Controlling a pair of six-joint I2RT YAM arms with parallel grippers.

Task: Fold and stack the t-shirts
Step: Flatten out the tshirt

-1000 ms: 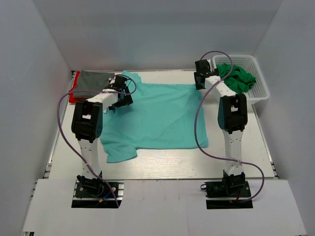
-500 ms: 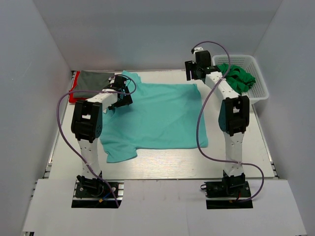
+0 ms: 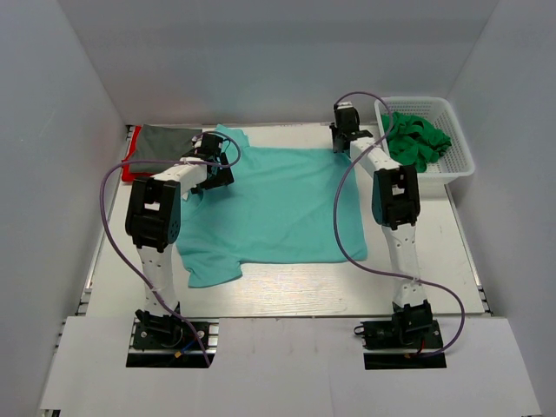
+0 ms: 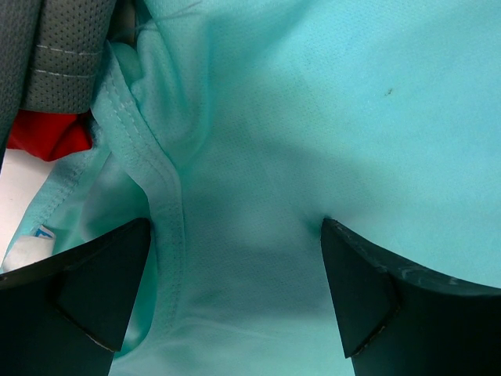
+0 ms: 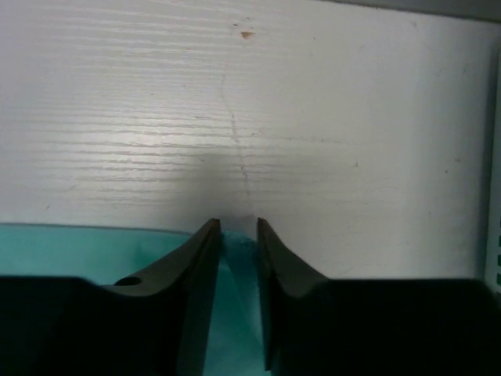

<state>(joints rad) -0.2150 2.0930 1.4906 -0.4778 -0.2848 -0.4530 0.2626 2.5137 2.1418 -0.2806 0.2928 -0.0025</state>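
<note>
A large light teal t-shirt [image 3: 274,204] lies spread flat in the middle of the table. My left gripper [image 3: 217,174] hovers open over its collar and left shoulder; in the left wrist view the fingers [image 4: 86,290] stand wide apart over the teal cloth [image 4: 313,117]. My right gripper [image 3: 341,143] is at the shirt's back right corner. In the right wrist view its jaws [image 5: 239,227] are nearly together, with a pinch of teal cloth [image 5: 78,251] between them. A dark grey t-shirt [image 3: 165,141] lies folded on a red one [image 3: 130,169] at the back left.
A white lattice basket [image 3: 460,161] at the back right holds a crumpled bright green t-shirt [image 3: 417,137]. White walls close in the table on three sides. Purple cables loop from both arms over the table.
My right arm swung left from beside the basket to the teal shirt's back right corner, and its jaws closed on the cloth. The left arm has not moved.
</note>
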